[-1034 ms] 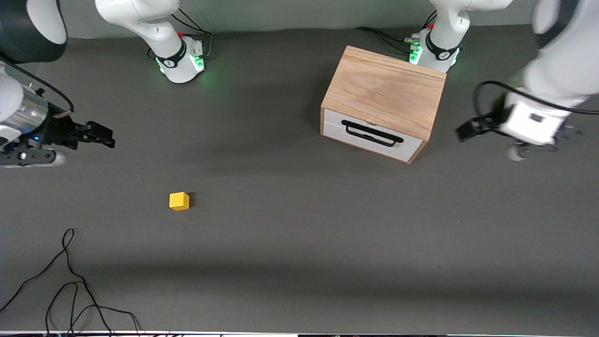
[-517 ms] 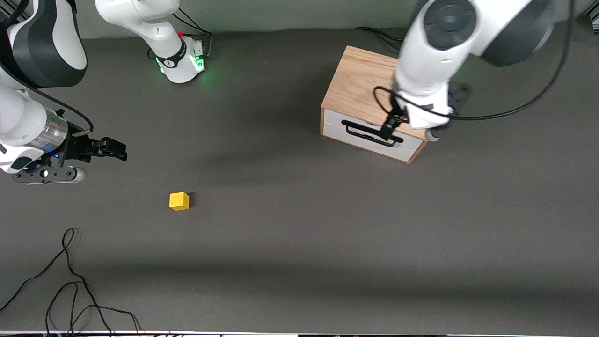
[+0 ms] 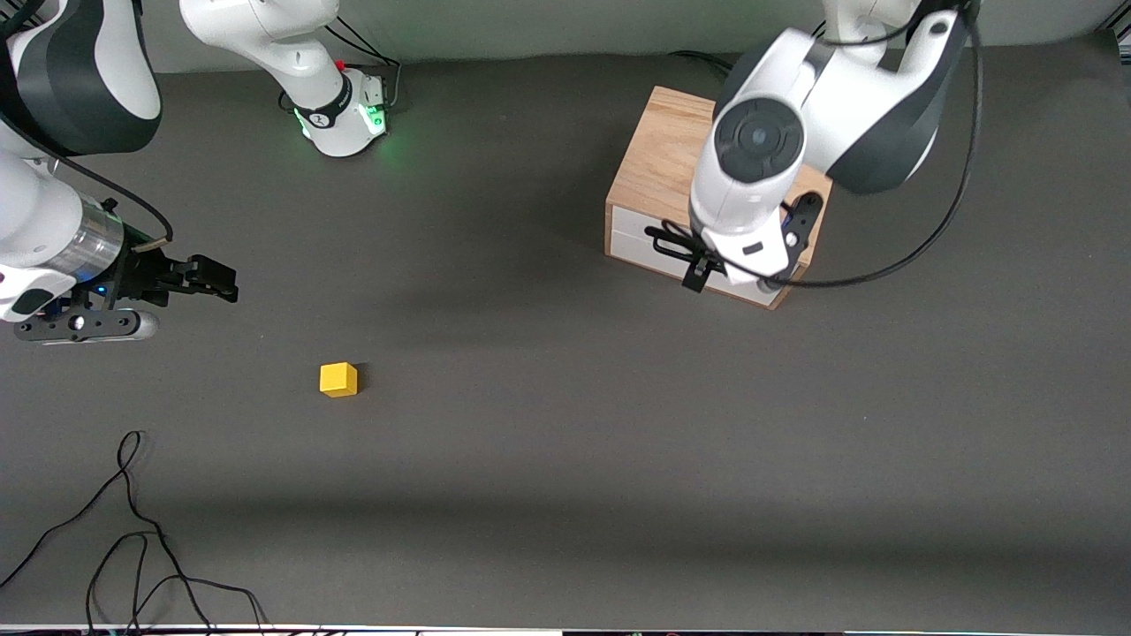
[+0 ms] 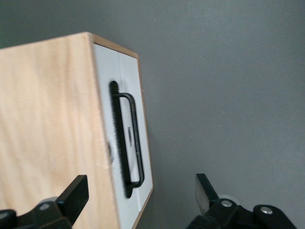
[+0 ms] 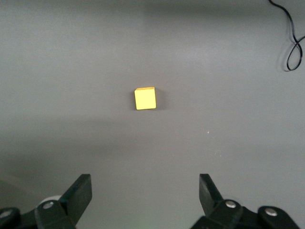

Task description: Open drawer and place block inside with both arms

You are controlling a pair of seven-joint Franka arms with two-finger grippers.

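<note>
The light oak box stands toward the left arm's end of the table. Its drawer is shut, the white front panel flush, with the black wire handle partly covered by my left arm. My left gripper is open over the box's front edge. In the left wrist view the gripper straddles the panel and handle, one finger over the box top, one over the table. The yellow block lies on the table. My right gripper is open and empty, apart from the block.
Loose black cables lie at the near corner at the right arm's end; a loop shows in the right wrist view. The two arm bases stand along the table's edge farthest from the front camera. The mat is dark grey.
My left arm has swung from the table's end to over the box's front, gripper now at the drawer handle. My right gripper has shifted slightly toward the block. Block and box have not moved.
</note>
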